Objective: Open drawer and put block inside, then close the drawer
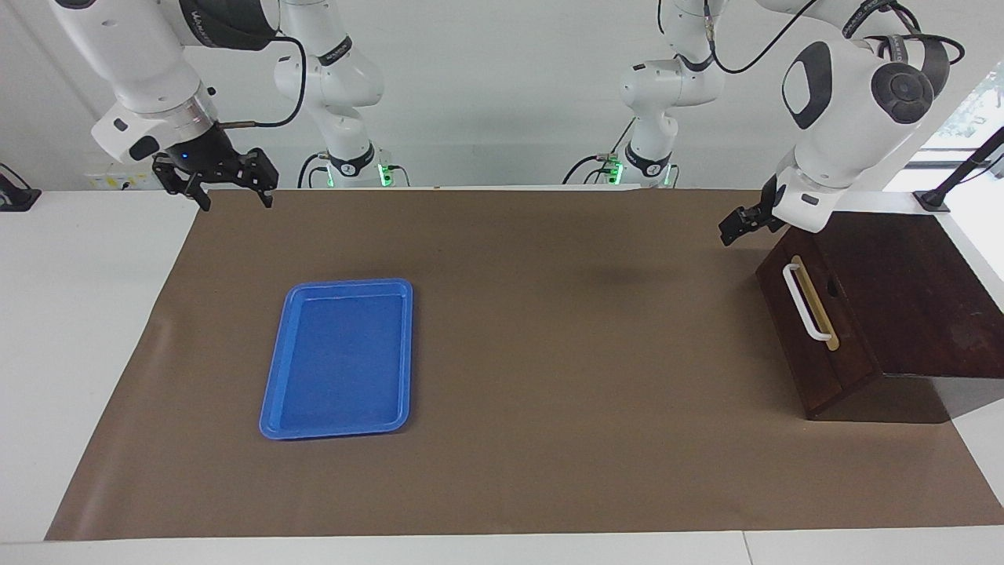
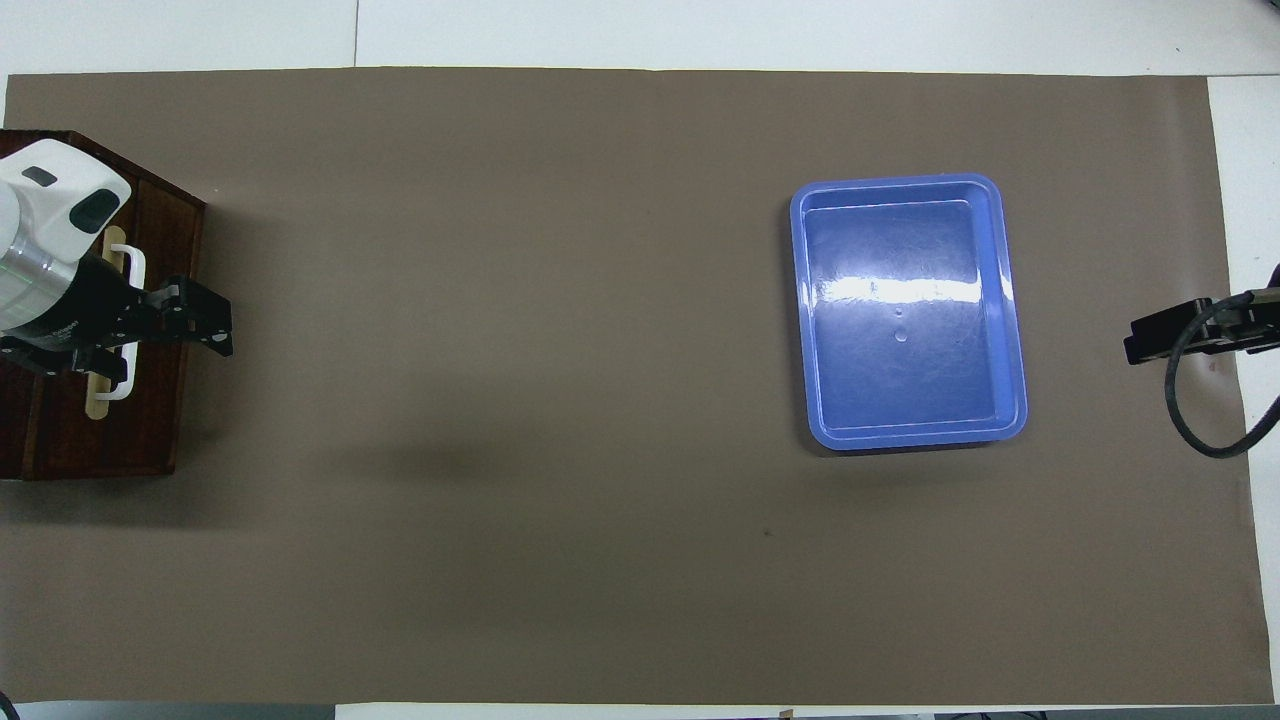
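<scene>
The drawer (image 1: 794, 337) is shut in the dark wooden box (image 1: 902, 290) at the left arm's end of the table. Its white bar handle (image 1: 804, 302) faces the middle of the table. In the overhead view the drawer front (image 2: 165, 410) and handle (image 2: 137, 265) are partly covered by my left arm. My left gripper (image 1: 731, 230) (image 2: 222, 332) hangs in the air over the drawer front, apart from the handle. My right gripper (image 1: 235, 202) (image 2: 1140, 345) is open and empty, raised over the mat's edge at the right arm's end. The yellow block is out of view.
An empty blue tray (image 1: 274, 392) (image 2: 1010, 330) lies on the brown mat (image 1: 549, 353) toward the right arm's end. The white table (image 1: 78, 314) shows around the mat.
</scene>
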`<state>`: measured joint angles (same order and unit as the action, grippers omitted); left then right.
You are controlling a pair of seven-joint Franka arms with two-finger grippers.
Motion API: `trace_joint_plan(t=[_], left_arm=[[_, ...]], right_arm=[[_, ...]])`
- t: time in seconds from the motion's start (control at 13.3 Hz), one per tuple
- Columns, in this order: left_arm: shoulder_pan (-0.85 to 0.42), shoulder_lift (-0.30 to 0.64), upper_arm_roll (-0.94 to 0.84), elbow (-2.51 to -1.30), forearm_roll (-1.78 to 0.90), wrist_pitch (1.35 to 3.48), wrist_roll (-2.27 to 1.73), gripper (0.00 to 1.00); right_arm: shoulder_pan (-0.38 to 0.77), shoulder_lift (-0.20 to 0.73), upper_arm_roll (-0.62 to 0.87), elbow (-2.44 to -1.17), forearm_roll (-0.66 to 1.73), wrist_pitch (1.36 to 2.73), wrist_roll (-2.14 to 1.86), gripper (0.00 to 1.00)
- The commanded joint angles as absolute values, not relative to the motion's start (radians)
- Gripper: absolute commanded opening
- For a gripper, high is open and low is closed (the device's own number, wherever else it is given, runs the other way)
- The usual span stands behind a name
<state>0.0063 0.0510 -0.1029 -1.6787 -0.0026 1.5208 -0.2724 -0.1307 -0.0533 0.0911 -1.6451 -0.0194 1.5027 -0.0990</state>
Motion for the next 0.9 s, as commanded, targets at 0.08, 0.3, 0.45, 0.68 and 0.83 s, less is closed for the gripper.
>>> trace_joint_plan(t=[0.08, 0.3, 0.45, 0.68, 0.83], left_arm=[[-0.015, 0.051, -0.08, -1.652, -0.015, 1.496, -0.255, 1.0], [-0.017, 0.057, -0.077, -1.648, -0.012, 1.499, -0.252, 1.0], [-0.035, 0.058, -0.074, -1.608, -0.014, 1.49, -0.22, 1.0], [-0.032, 0.052, -0.074, -1.603, -0.012, 1.494, -0.19, 1.0], [-0.029, 0.055, -0.064, -1.601, -0.012, 1.5, -0.141, 1.0]], right_arm=[[-0.147, -0.06, 0.103, -1.649, -0.018, 1.513, -0.091, 1.0], [-0.147, -0.06, 0.103, -1.649, -0.018, 1.513, -0.092, 1.0], [-0.147, -0.06, 0.103, -1.649, -0.018, 1.513, -0.092, 1.0], [-0.147, -0.06, 0.103, -1.649, -0.018, 1.513, -0.092, 1.0], [-0.147, -0.06, 0.103, -1.649, -0.018, 1.513, -0.092, 1.0]])
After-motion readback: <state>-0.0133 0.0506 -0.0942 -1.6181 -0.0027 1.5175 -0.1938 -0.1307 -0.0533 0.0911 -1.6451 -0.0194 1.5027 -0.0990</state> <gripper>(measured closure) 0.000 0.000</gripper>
